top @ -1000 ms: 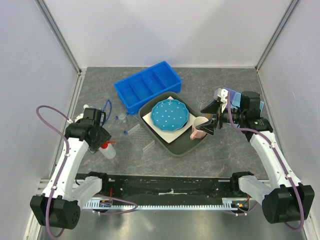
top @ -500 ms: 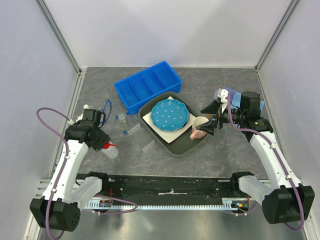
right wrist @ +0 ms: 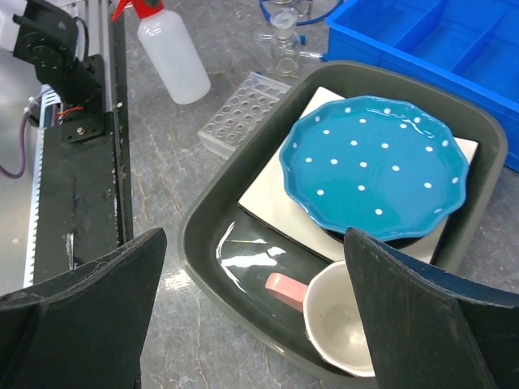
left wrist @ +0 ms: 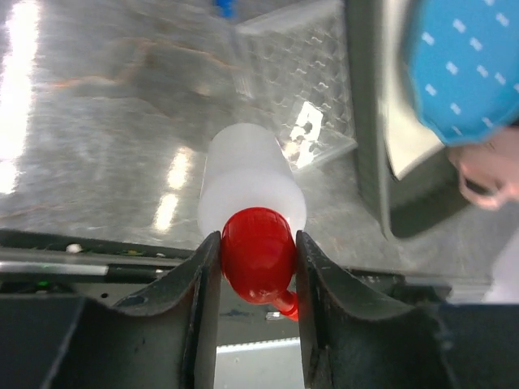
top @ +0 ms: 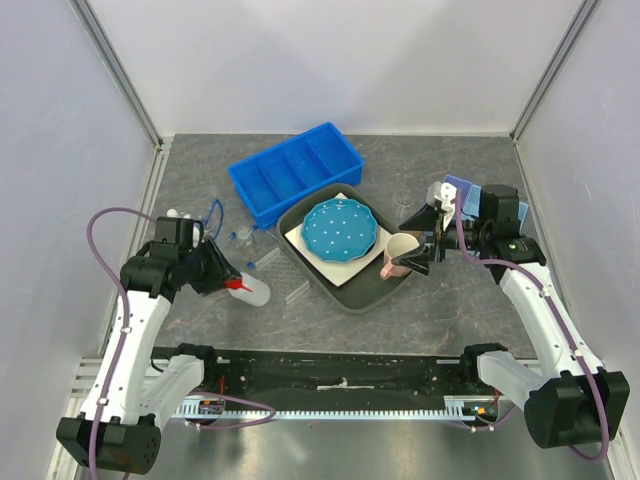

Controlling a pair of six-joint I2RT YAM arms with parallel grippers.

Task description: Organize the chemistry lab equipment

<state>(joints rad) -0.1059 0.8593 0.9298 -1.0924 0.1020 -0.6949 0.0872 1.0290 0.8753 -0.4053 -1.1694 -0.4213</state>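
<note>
My left gripper (top: 222,279) is shut on the red nozzle cap (left wrist: 256,253) of the white squeeze bottle (top: 250,291), which lies tilted with its body toward the clear racks (top: 282,277); the bottle also shows in the right wrist view (right wrist: 170,57). Blue-capped vials (top: 243,237) and a loop of blue tubing (top: 211,214) lie left of the blue bin (top: 294,171). My right gripper (top: 425,238) is open above the pink mug (top: 400,254) in the dark tray (top: 345,290). A clear beaker (top: 402,200) stands behind it.
The blue white-dotted plate (top: 339,228) rests on a white square in the tray. A blue and white item (top: 458,190) sits by the right wrist. The black rail (top: 340,370) runs along the near edge. Enclosure walls stand on both sides.
My left gripper has swung right and forward with the squeeze bottle, which moved from beside the arm toward the clear racks. The right arm has barely moved.
</note>
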